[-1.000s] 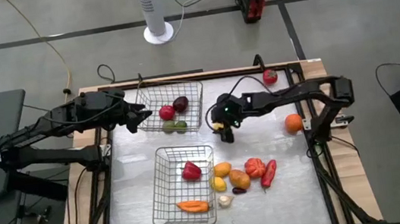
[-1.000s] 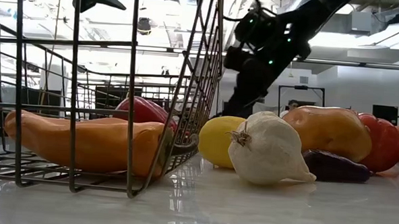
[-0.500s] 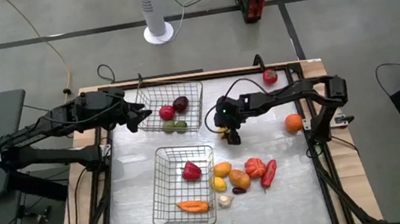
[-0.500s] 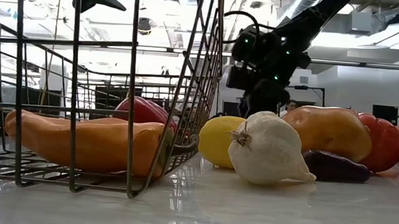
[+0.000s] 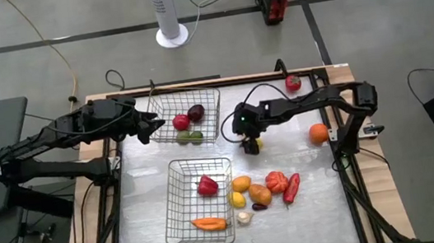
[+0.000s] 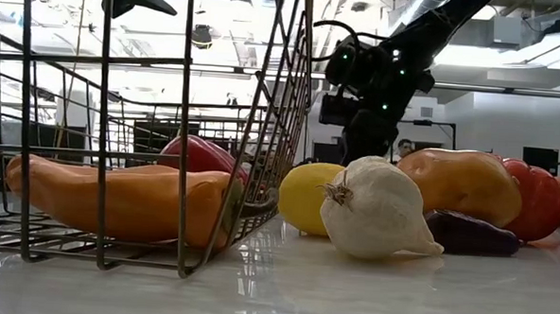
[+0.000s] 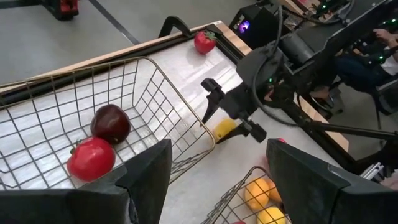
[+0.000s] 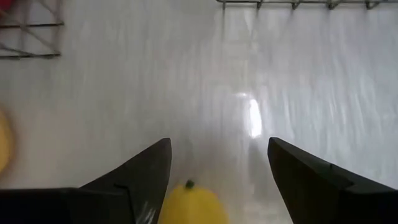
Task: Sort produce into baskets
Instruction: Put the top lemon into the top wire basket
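High view: right gripper [image 5: 251, 145] at centre frame, fingers spread over a yellow pepper [image 5: 256, 142] on the table [image 5: 146, 188]; left gripper [image 5: 151, 128] released, left of the upper basket [image 5: 212, 104] holding plum, tomato, green piece; lower basket [image 5: 176, 176] below centre. Low view: garlic [image 6: 377, 210], lemon [image 6: 307, 196] centre. Right wrist view: the pepper between parted fingers [image 8: 137, 174], ungrasped.

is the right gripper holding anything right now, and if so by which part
Nothing is held. The right gripper stands open over a yellow piece lying on the table, fingers not touching it.
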